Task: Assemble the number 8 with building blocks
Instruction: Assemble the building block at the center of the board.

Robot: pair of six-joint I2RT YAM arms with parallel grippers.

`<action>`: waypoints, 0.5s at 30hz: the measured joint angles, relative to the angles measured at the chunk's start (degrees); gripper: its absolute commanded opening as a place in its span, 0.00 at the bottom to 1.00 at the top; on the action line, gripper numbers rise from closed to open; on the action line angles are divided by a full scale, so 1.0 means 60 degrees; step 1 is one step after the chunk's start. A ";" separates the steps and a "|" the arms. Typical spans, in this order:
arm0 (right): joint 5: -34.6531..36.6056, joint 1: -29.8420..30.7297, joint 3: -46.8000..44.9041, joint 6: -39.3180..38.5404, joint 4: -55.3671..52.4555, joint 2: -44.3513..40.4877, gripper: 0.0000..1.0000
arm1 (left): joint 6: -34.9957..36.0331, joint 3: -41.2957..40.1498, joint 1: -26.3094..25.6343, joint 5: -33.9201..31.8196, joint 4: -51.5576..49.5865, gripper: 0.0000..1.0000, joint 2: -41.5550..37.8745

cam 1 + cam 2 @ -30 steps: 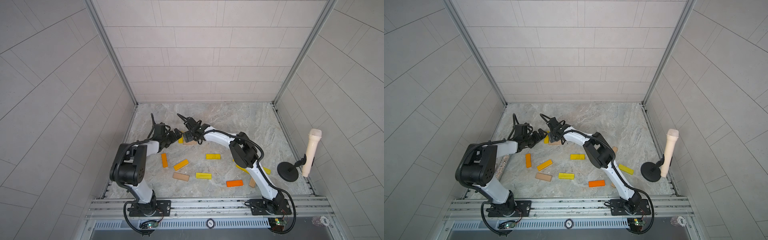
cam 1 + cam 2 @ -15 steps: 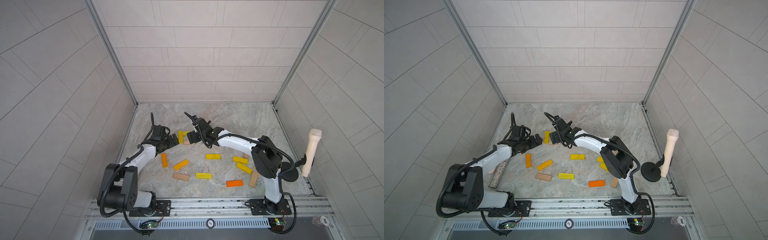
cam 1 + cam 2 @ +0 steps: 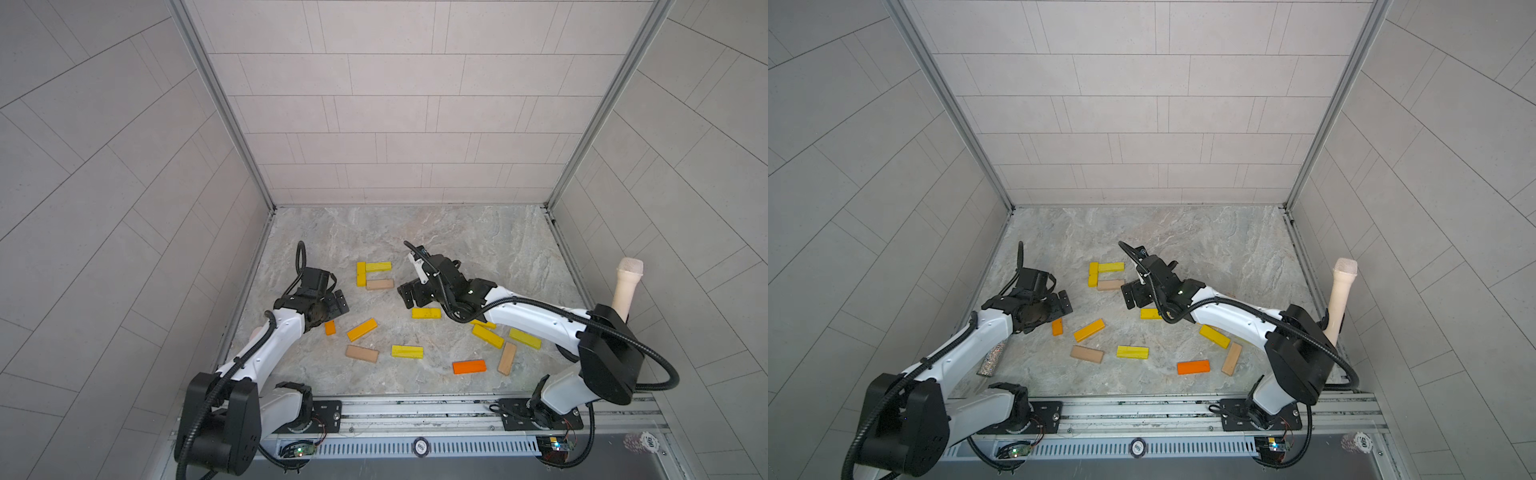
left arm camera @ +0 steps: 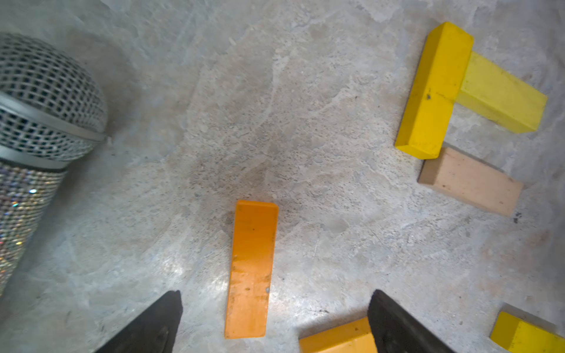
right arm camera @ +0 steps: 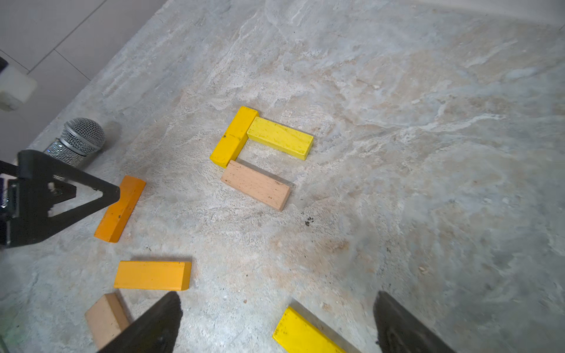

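three building blocks (image 3: 360, 274) in a c-shape, others scattered

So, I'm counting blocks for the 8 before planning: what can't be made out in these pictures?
In a top view, one yellow block is mostly under the right arm.
In a top view, the orange block is partly covered by the left arm.
Left wrist view: the silver microphone is cut by the edge.
Right wrist view: a tan block is partly behind a finger of the right tool; the nearest yellow block runs off the edge.
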 measured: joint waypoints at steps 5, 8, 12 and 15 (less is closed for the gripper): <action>0.0222 0.0000 -0.0510 0.0022 -0.0193 -0.1308 0.99 | 0.0011 -0.0168 0.0000 -0.0127 -0.0120 0.99 -0.0011; 0.0430 0.0000 -0.0692 -0.0007 -0.0211 -0.1920 1.00 | 0.0011 -0.0178 0.0000 -0.0109 -0.0095 0.99 0.0098; 0.0736 0.0000 -0.1031 -0.0076 -0.0193 -0.2521 0.99 | 0.0026 -0.0182 0.0000 -0.0084 -0.0033 0.99 0.0288; 0.0892 0.0000 -0.1140 -0.0182 -0.0222 -0.2597 0.99 | 0.0044 -0.0189 0.0000 -0.0066 0.0066 0.99 0.0375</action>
